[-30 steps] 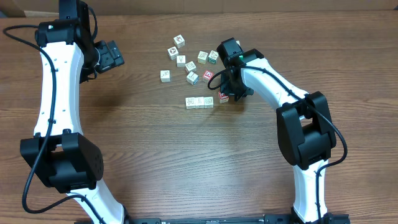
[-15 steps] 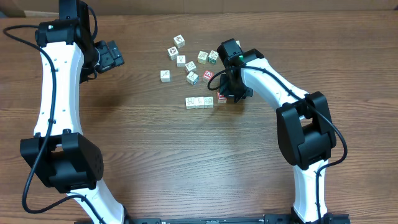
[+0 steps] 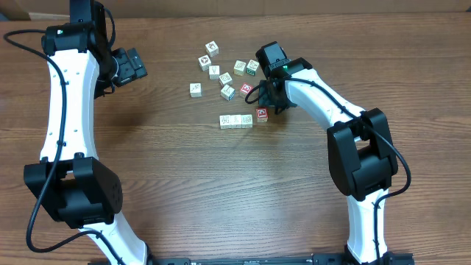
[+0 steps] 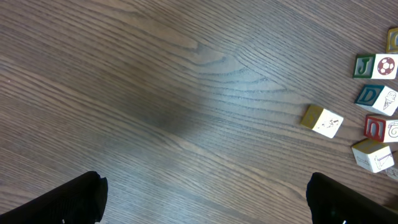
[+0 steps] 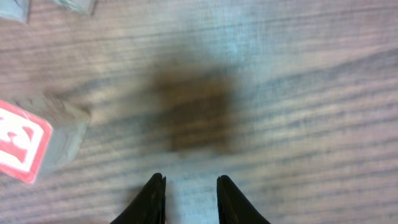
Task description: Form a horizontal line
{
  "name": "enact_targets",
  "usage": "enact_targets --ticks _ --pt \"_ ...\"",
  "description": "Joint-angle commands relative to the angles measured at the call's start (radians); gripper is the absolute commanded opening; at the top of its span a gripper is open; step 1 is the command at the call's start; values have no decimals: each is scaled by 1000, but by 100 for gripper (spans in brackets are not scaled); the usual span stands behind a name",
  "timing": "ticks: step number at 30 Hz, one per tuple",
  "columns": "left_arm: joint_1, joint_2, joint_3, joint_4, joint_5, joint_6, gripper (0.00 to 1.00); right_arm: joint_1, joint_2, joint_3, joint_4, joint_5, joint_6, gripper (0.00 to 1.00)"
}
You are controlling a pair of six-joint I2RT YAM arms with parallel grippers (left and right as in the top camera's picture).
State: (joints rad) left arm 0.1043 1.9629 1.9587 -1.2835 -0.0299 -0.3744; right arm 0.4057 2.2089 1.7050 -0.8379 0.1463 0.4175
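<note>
Judging from the layout, the closing step is in hand: the horizontal line (image 3: 236, 121) lies mid-bench as three cream cubes in contact, with the red-faced cube (image 3: 261, 114) just beside its right end, set slightly toward the far side; contact there cannot be confirmed. The right gripper (image 5: 188, 186) hovers near that cube, jaws narrowly parted, holding nothing. The left gripper (image 3: 134, 66) stands wide open and empty, well apart. The next move calls for a small nudge squaring the red-faced cube into line. On the far side loose cubes (image 3: 224, 77) crowd in; the bench (image 3: 221, 191) lies bare nearward, no edge close.
</note>
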Motion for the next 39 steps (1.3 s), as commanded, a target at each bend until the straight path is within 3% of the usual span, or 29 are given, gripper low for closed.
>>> enact_targets --ticks 1,9,22,39 --pt "-13 -5 6 2 4 -7 100 -2 -36 -4 19 35 -4 24" --pt "-13 -5 6 2 4 -7 100 -1 -35 -4 2 -85 -3 24" --pt "-13 -5 6 2 4 -7 100 -1 -36 -4 -84 -90 -3 24" --pt "-13 -5 6 2 4 -7 100 -1 -36 -4 -31 -141 -4 25"
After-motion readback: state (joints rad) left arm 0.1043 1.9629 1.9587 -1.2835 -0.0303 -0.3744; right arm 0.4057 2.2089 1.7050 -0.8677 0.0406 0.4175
